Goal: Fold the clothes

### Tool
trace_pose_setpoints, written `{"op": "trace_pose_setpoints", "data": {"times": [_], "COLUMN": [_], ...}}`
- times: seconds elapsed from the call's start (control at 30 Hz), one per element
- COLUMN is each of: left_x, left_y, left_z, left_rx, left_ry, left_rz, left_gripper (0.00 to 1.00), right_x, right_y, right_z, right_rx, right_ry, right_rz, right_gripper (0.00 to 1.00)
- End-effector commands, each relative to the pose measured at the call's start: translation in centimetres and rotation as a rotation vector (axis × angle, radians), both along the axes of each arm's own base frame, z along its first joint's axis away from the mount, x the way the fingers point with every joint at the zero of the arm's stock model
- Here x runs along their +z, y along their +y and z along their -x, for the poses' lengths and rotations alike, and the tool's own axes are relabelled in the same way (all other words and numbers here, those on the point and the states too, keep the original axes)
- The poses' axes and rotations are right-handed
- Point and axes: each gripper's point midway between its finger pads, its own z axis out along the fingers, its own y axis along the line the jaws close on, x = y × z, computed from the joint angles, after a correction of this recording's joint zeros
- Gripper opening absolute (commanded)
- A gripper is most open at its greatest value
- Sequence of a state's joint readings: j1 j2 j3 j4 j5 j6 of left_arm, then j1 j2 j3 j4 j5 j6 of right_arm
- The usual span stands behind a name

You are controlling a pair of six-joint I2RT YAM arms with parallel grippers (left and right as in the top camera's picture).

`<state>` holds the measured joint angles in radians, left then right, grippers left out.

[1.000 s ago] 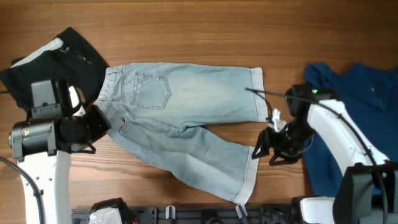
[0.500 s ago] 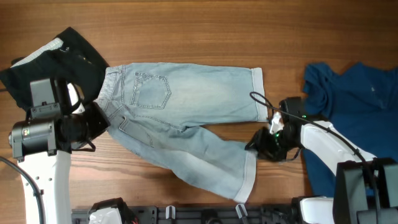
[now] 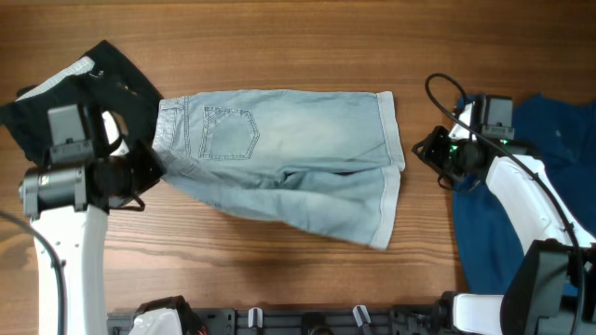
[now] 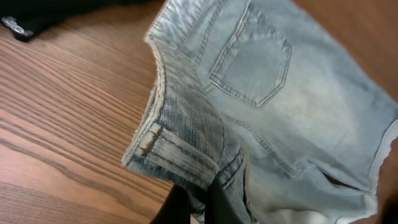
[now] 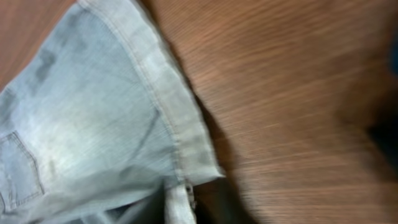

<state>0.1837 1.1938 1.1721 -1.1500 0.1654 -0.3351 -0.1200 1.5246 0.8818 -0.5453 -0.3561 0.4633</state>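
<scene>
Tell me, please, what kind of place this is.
Likely a robot test bench, not a home: a wooden table, the left arm and right arm, and denim shorts laid for folding.

Three garments — denim shorts, black garment, blue top

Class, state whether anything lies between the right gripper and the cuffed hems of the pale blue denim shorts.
Nothing visible does. Only bare wooden table separates the right gripper from the cuffed hems of the pale blue denim shorts; the royal-blue top lies on the gripper's far side.
</scene>
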Motion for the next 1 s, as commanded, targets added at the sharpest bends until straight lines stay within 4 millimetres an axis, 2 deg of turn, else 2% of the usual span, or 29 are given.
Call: {"op": "trace_pose_setpoints", "data": {"times": [0.0, 0.03, 0.07, 0.2, 0.3, 0.47, 0.53, 0.6, 0.73, 0.8, 0.87, 0.9, 0.97], "left_x": [-1.6, -2.1, -2.9, -4.5, -4.5, -4.6, -4.6, -4.5, -4.5, -4.5, -4.5, -4.5, -4.5], "left_y": [-2.0, -2.5, -3.4, -5.3, -5.3, -4.4, -4.4, -4.4, -4.4, -4.4, -4.4, -4.4, -4.4], "left_z": [-1.3, -1.4, -1.7, -2.1, -2.8, -2.5, -2.7, -2.9, -3.0, -3.0, -3.1, -3.1, -3.0], "left_rx": [-0.085, -0.102, -0.137, -0.204, -0.205, -0.191, -0.191, -0.19, -0.19, -0.191, -0.19, -0.191, -0.191], "left_ry": [0.06, 0.078, 0.106, 0.154, 0.137, 0.148, 0.142, 0.134, 0.13, 0.127, 0.126, 0.126, 0.127], "left_rz": [0.028, 0.03, 0.032, 0.032, 0.017, -0.029, -0.03, -0.03, -0.031, -0.031, -0.031, -0.031, -0.031], "left_gripper": [0.04, 0.04, 0.04, 0.04, 0.04, 0.04, 0.04, 0.04, 0.04, 0.04, 0.04, 0.04, 0.04], "right_x": [-0.4, -0.5, -0.5, -0.8, -1.6, -3.5, -3.9, -4.0, -5.7, -6.3, -6.6, -6.8, -7.2], "right_y": [1.1, 1.8, 3.0, 5.4, 7.0, 7.1, 7.3, 8.0, 8.7, 9.1, 9.4, 9.5, 9.0], "right_z": [2.0, 3.3, 5.9, 12.0, 14.9, 18.9, 20.1, 20.9, 22.4, 22.1, 21.3, 20.9, 20.3], "right_rx": [0.077, 0.105, 0.144, 0.25, 0.287, 0.28, 0.293, 0.31, 0.307, 0.312, 0.309, 0.298, 0.271], "right_ry": [0.072, 0.114, 0.21, 0.434, 0.541, 0.673, 0.703, 0.717, 0.734, 0.705, 0.671, 0.656, 0.64], "right_rz": [-0.044, -0.079, -0.138, -0.167, -0.149, -0.103, -0.103, -0.132, -0.114, -0.107, -0.102, -0.097, -0.058], "right_gripper": [0.83, 0.78, 0.73, 0.69, 0.68, 0.66, 0.57, 0.56, 0.56, 0.59, 0.67, 0.67, 0.59]}}
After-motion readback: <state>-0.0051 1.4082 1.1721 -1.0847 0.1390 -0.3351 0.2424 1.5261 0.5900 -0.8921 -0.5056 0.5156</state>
